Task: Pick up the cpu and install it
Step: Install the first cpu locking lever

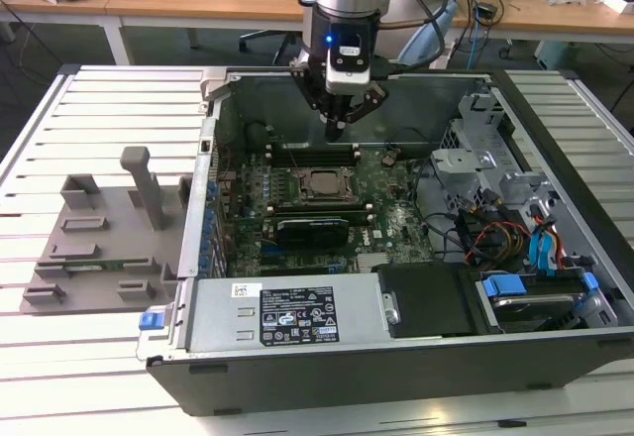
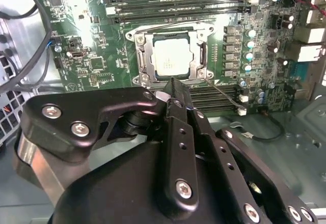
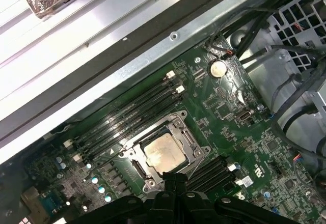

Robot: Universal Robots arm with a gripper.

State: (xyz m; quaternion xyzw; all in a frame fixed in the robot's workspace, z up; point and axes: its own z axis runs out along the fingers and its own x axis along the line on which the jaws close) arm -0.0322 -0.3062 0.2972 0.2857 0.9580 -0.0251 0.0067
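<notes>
**A:** While the arm hangs over the open computer case (image 1: 416,362), where does the cpu (image 1: 322,184) sit?

**B:** It lies flat in the socket frame (image 2: 144,57) on the green board, silvery top facing up. Both wrist views show it there, with dark memory slots (image 2: 178,1) running along either side of the socket.

**A:** And the hand (image 1: 337,131)?

**B:** Clenched, with nothing between the fingers. In the second wrist view the two black fingertips (image 2: 175,94) meet in one narrow point. The hand is raised above the board and apart from the cpu. In the exterior view it hovers near the case's far wall, just beyond the socket.

**A:** Anything outside the case?

**B:** A grey plastic tray (image 1: 89,258) with upright posts rests on the slatted worktop (image 1: 99,367), just beside the case on the exterior view's left. I cannot tell whether anything small lies on it.
</notes>
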